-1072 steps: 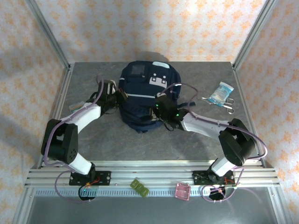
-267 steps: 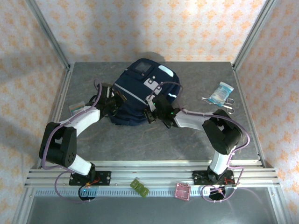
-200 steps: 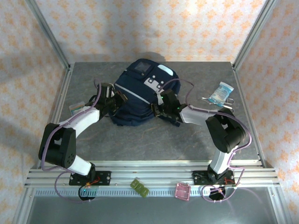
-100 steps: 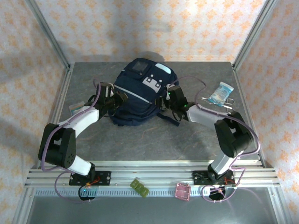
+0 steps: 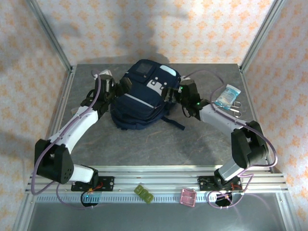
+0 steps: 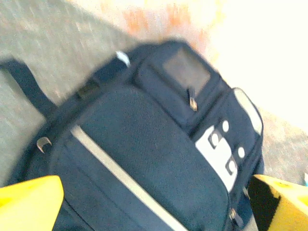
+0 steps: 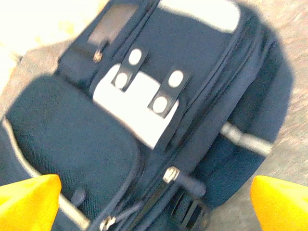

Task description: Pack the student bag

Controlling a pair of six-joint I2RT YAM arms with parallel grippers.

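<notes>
Grey table [image 5: 144,144], patterned walls [image 5: 144,29], student bag [image 5: 142,98]

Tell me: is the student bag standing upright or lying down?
Lying down: the student bag rests on the table front side up, its pocket, grey patches and stripe facing the overhead camera.

The white-and-black left arm [image 5: 77,122] and right arm [image 5: 219,120] reach toward twelve o'clock. The left pincer [image 5: 120,87] faces three o'clock and the right pincer [image 5: 172,95] faces nine. On both, the yellow fingertips [image 6: 29,199] are spread wide.

Top camera looks down on the student bag [image 5: 142,103] from afar; wrist cameras flank it closely; all share its front.
</notes>
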